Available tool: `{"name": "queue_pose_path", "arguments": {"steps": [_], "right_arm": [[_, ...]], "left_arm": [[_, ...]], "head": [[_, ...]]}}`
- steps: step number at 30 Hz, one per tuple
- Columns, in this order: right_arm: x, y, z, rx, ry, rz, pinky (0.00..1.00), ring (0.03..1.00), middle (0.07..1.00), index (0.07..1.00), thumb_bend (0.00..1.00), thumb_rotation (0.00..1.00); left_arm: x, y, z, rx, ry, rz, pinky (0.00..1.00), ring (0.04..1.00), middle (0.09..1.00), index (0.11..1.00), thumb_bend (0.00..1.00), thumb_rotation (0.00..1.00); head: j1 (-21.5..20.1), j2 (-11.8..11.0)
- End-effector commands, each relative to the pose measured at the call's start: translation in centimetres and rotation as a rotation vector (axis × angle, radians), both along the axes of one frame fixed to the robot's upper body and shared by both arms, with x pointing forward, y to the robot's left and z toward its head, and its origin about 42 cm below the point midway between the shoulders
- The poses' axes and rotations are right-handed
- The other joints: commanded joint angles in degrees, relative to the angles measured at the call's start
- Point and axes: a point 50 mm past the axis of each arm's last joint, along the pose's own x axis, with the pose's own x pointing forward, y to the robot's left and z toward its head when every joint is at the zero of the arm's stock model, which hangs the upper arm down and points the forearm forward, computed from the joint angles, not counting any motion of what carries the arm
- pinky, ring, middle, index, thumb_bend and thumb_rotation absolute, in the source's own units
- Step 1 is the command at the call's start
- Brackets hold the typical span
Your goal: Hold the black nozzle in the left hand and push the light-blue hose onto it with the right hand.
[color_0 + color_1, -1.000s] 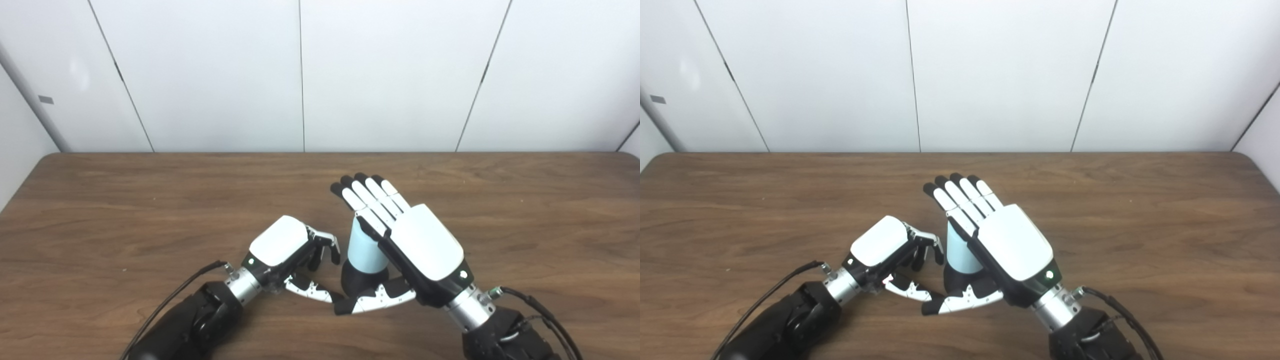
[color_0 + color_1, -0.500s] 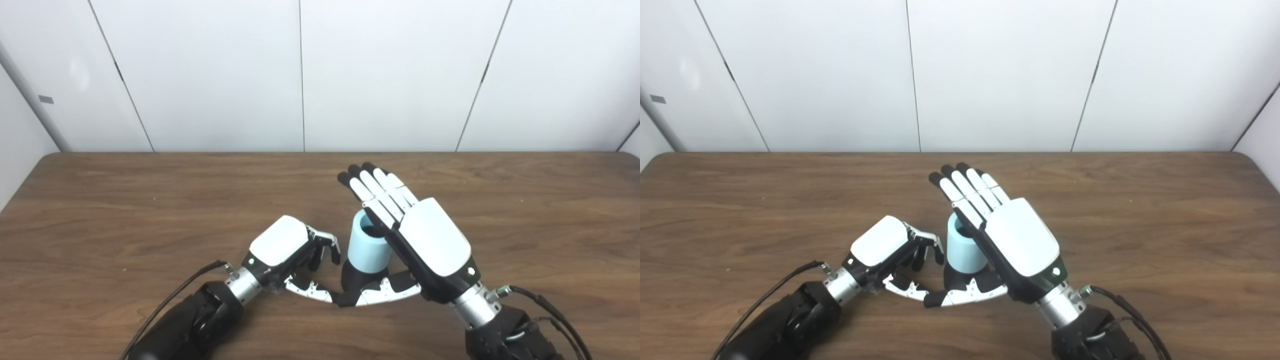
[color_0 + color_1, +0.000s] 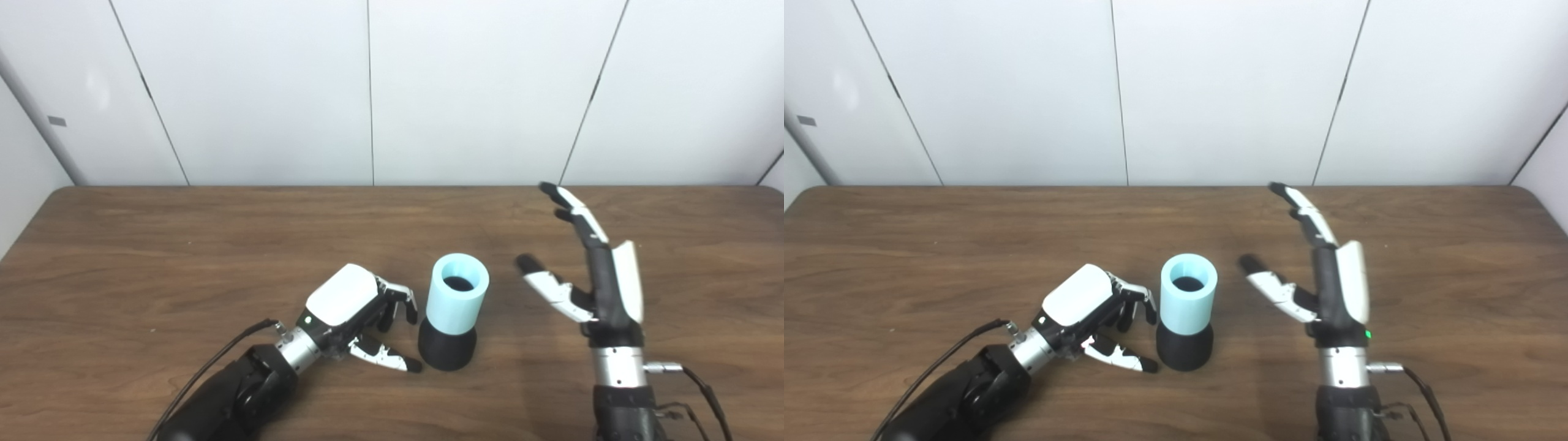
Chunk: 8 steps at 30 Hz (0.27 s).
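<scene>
1. The brown wooden surface (image 3: 184,245) fills the lower part of both views, with white wall panels (image 3: 367,92) behind its far edge.
2. The right hand (image 3: 603,288) stands upright on its wrist to the right of the assembly, well apart from it; its fingers (image 3: 576,211) are stretched out and spread from the thumb, released, holding nothing.
3. The left hand (image 3: 352,312) lies low on the surface just left of the assembly, palm down, its fingers (image 3: 398,300) curled inward but closed on nothing; the thumb tip reaches close to the black base, and contact cannot be judged.
4. The light-blue hose (image 3: 457,294) stands upright near the middle of the surface, open end up, its lower end seated on the nozzle.
5. The black nozzle (image 3: 447,352) rests on the surface beneath the hose, between the two hands.
</scene>
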Motion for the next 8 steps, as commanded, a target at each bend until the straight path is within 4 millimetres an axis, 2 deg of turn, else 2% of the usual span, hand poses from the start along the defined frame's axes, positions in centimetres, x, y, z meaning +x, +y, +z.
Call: {"name": "queue_pose_path", "arguments": {"steps": [1, 3, 7, 8], "right_arm": [[0.6, -0.1, 0.3, 0.035, -0.042, 0.003, 0.64, 0.740, 0.776, 0.736, 0.39, 0.58], [0.7, -0.3, -0.3, 0.055, -0.026, 0.004, 0.61, 0.720, 0.760, 0.724, 0.37, 0.54], [1.0, -0.8, -1.3, 0.083, 0.021, 0.005, 0.63, 0.725, 0.757, 0.726, 0.37, 0.53], [1.1, -0.9, -1.5, 0.091, 0.031, 0.003, 0.63, 0.728, 0.758, 0.725, 0.38, 0.53]], "left_arm": [[-3.1, 1.0, -3.8, 0.027, 0.139, 0.008, 0.24, 0.309, 0.452, 0.503, 0.52, 0.00], [-3.0, 1.4, -3.1, 0.016, 0.143, 0.022, 0.29, 0.368, 0.462, 0.502, 0.52, 0.00], [-2.7, 2.9, -0.9, 0.017, 0.218, 0.081, 0.40, 0.471, 0.483, 0.496, 0.52, 0.00], [-2.7, 3.4, -0.3, 0.021, 0.247, 0.100, 0.42, 0.500, 0.525, 0.494, 0.52, 0.03]], "head": [[-0.01, 0.04], [-0.13, -0.13], [-0.11, -0.29], [-0.04, -0.32]]}}
